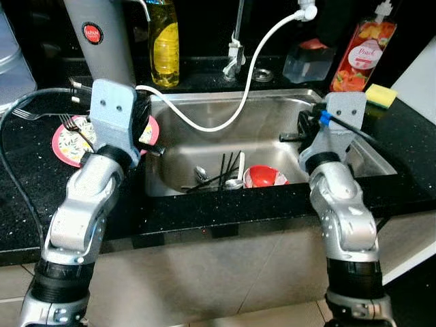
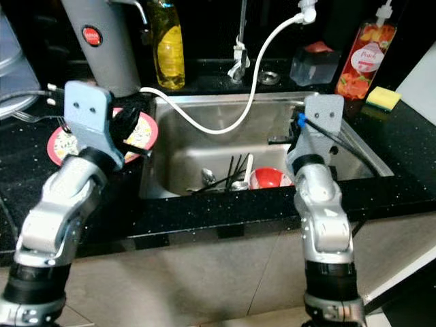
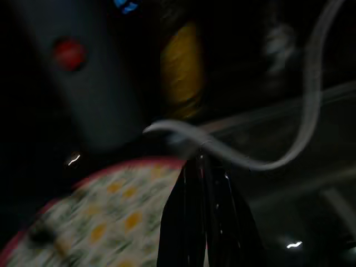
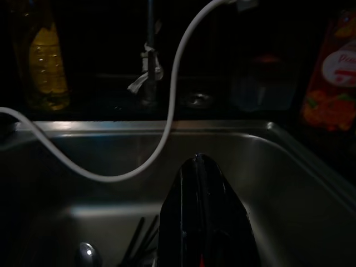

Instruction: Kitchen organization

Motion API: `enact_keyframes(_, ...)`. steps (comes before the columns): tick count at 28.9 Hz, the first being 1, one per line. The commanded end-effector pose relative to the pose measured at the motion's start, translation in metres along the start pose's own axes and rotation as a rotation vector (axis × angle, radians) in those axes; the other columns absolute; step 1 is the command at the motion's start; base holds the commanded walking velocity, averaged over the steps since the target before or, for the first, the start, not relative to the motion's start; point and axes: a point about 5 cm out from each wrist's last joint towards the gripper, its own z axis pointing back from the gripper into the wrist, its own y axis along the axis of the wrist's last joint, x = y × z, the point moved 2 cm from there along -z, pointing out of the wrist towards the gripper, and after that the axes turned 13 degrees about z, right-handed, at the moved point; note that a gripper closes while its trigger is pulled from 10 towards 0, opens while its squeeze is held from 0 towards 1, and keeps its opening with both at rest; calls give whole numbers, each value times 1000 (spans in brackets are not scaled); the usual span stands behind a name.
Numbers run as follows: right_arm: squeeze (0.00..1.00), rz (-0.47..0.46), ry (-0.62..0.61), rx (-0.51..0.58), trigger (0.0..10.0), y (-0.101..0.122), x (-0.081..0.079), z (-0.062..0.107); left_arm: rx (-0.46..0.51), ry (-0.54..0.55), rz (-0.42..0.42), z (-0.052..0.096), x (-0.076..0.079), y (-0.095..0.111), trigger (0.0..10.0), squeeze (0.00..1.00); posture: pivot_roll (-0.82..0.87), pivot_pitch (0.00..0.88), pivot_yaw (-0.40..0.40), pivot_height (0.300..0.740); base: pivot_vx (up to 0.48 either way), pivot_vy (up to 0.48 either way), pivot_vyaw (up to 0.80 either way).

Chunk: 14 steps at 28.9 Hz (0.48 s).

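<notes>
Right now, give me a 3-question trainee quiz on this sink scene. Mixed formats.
1. True or false: the red bowl lies inside the sink.
2. Multiple choice: the left pincer hangs over A) the yellow sponge, B) the floral plate, C) the tap.
3. Fill in: the white hose droops into the ____.

Key:
1. True
2. B
3. sink

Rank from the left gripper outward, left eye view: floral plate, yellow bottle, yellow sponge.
From the left gripper:
1. Floral plate, on the counter left of the sink, right under the gripper.
2. Yellow bottle, behind the sink's left corner.
3. Yellow sponge, on the counter past the sink's far right corner.
</notes>
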Motion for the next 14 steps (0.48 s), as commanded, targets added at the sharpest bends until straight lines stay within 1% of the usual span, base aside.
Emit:
enact_keyframes(1,0,-3,-13,17,10000,2,2,0,-51,126,-22,-5,-16,-7,10000,0,57,5,-8,740,0,0,0)
enact_keyframes(2,0,-3,-13,17,10000,2,2,0,-51,126,-22,-5,-16,-7,10000,0,57,5,-8,740,0,0,0)
enact_keyframes(4,0,-3,-15,26,10000,4,1,-2,-98,260,59,-10,-35,-10,10000,0,55,0,-9,740,0,0,0)
enact_keyframes(5,0,-3,-15,29,10000,5,1,-2,-136,329,82,-10,-45,-14,10000,0,55,0,-9,740,0,0,0)
enact_keyframes(6,0,-3,-15,29,10000,5,1,-2,-136,329,82,-10,-45,-14,10000,0,55,0,-9,740,0,0,0)
enact_keyframes(7,0,-4,-16,32,10000,5,1,-3,-160,382,102,-9,-53,-17,10000,0,57,0,-9,740,0,0,0)
enact_keyframes(8,0,-4,-18,34,10000,6,2,-3,-181,435,81,-8,-61,-19,10000,0,57,0,-9,740,0,0,0)
enact_keyframes(9,0,-4,-18,34,10000,6,2,-3,-181,435,81,-8,-61,-19,10000,0,57,0,-9,740,0,0,0)
enact_keyframes(10,0,-6,-21,34,10000,6,2,-3,-189,477,76,-10,-68,-20,10000,0,57,0,-15,740,0,0,0)
enact_keyframes(11,0,-6,-21,34,10000,6,2,-3,-189,477,76,-10,-68,-20,10000,0,57,0,-15,740,0,0,0)
enact_keyframes(12,0,-8,-22,34,10000,6,3,-3,-196,502,82,-12,-73,-20,10000,0,57,0,-17,740,0,0,0)
enact_keyframes(14,0,-10,-22,33,10000,6,3,-3,-198,516,89,-15,-76,-19,10000,0,55,0,-17,740,0,0,0)
